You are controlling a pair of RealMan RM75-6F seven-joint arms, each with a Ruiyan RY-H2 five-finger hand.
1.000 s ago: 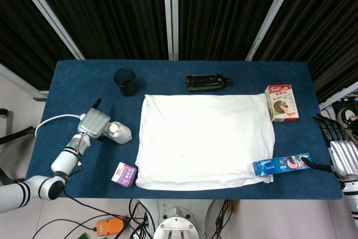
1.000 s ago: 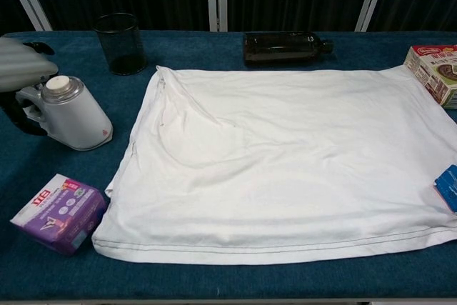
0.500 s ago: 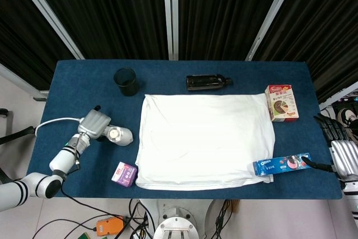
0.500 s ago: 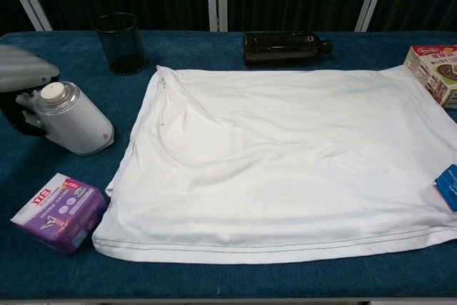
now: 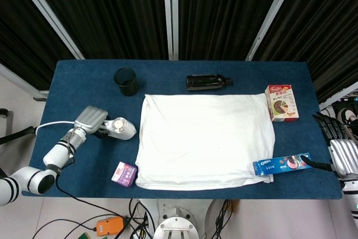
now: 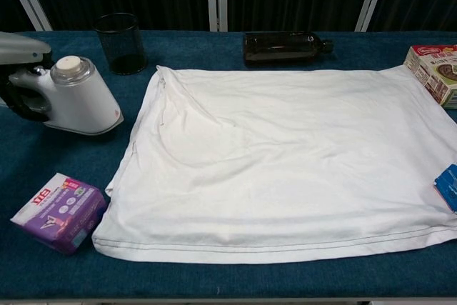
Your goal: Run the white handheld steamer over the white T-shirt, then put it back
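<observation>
The table [image 6: 214, 41] wore a dark blue cloth, matt with a fine nap. On it the white T-shirt [image 6: 285, 162] was soft matt cotton-like fabric, creased, with stitched hems. The white handheld steamer [image 6: 78, 101] looked like smooth glossy plastic, its cap duller. The left hand [image 5: 90, 120] had a smooth grey, metallic-looking shell. Near the far left corner the cup [image 6: 120, 42] was dark, see-through and ribbed. The bottle [image 6: 282, 46] by the far edge was dark, glossy plastic or glass. The purple pack [image 6: 58, 212] near the front edge was shiny crinkled film; the box [image 6: 434, 73] at the right edge was printed card
</observation>
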